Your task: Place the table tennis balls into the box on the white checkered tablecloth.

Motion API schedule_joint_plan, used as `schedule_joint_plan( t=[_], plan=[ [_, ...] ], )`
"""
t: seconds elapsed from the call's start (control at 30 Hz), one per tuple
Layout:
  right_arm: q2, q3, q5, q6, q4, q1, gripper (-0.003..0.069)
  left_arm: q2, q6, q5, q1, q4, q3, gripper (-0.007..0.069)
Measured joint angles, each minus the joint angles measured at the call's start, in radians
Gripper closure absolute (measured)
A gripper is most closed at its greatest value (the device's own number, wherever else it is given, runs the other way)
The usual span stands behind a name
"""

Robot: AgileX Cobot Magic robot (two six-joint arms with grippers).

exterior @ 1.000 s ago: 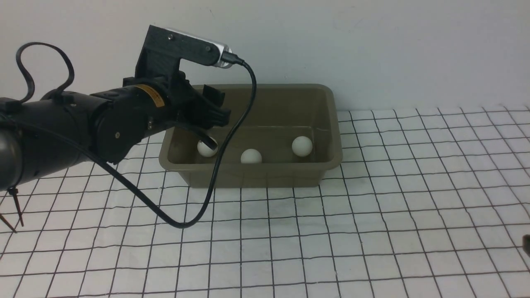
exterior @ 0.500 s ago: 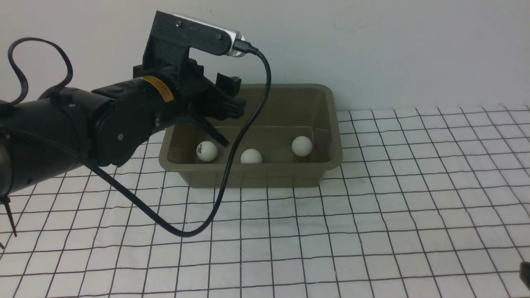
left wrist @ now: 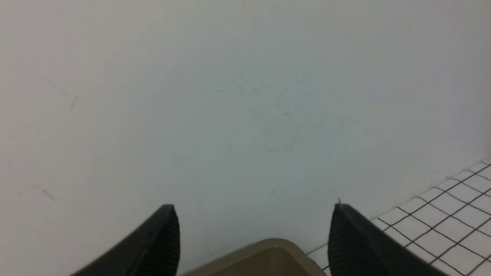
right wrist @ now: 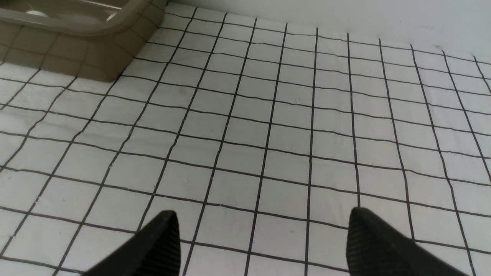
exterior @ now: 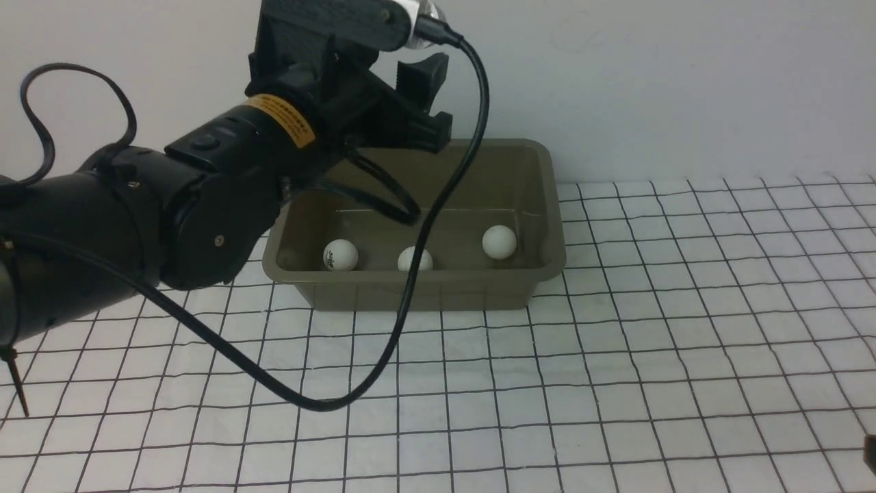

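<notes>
The olive-brown box (exterior: 445,294) stands on the white checkered tablecloth (exterior: 616,342) near the back wall. Three white table tennis balls lie inside it: one with a dark logo at the left (exterior: 340,255), one in the middle (exterior: 415,259) partly behind a cable, one at the right (exterior: 499,242). My left gripper (exterior: 426,137) is open and empty, raised above the box's left half. In the left wrist view it (left wrist: 254,206) faces the wall, with a box corner (left wrist: 268,257) below. My right gripper (right wrist: 263,211) is open and empty, low over the cloth.
The left arm's black cable (exterior: 321,404) loops down in the air in front of the box. The white wall (exterior: 650,82) rises right behind the box. The box corner (right wrist: 76,50) shows in the right wrist view. The right gripper barely shows at the front view's edge (exterior: 870,455).
My left gripper has risen up and to the right, higher above the box and away from the logo ball. That ball now lies free on the box floor. The other balls have not moved.
</notes>
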Motion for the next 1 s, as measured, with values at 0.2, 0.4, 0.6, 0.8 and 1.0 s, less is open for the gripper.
schedule_joint_plan(
  t=[0.2, 0.4, 0.6, 0.8, 1.0],
  plan=[
    [0.0, 0.0, 0.0, 0.0, 0.0, 0.0, 0.0132, 0.007, -0.008, 0.0, -0.007, 0.002, 0.0, 0.0157],
    [0.0, 0.0, 0.002, 0.0, 0.0, 0.0, 0.0132, -0.003, -0.01, 0.007, -0.011, 0.003, 0.0, 0.0157],
    [0.0, 0.0, 0.004, 0.0, 0.0, 0.0, 0.0132, -0.153, -0.039, 0.092, -0.049, 0.046, 0.002, 0.0157],
    [0.0, 0.0, 0.004, 0.0, 0.0, 0.0, 0.0132, -0.369, -0.045, 0.407, -0.057, 0.148, 0.002, 0.0157],
    [0.0, 0.0, 0.005, 0.0, 0.0, 0.0, 0.0132, -0.588, -0.021, 0.944, -0.024, 0.152, 0.002, 0.0157]
  ],
)
